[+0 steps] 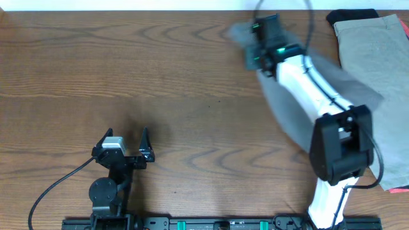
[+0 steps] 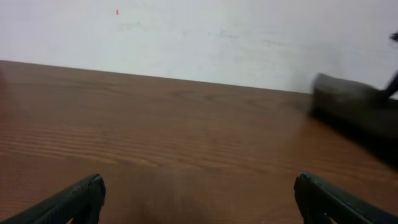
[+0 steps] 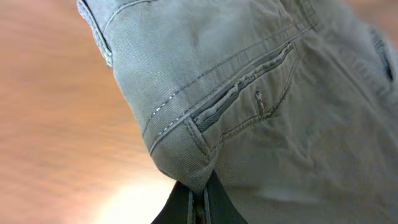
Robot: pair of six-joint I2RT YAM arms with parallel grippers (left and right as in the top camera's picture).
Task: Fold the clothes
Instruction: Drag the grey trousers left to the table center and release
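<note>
Toward the far edge of the worktop (image 1: 160, 76), right of centre, the right end effector (image 1: 255, 35) has its fingers (image 3: 198, 202) pressed together, pinching a fold of the mid-grey shorts (image 3: 249, 93) just below a stitched welt pocket (image 3: 239, 93). From the pinch the shorts' blurred cloth (image 1: 287, 108) trails back under the white arm toward the right edge. At the far right corner lies a paler beige-grey pair (image 1: 377, 57), flat, with a dark cloth (image 1: 351, 16) showing beyond its far end. Near the near edge, left of centre, the left end effector (image 1: 125, 137) is spread wide over bare wood, its fingers (image 2: 74, 202) holding nothing.
</note>
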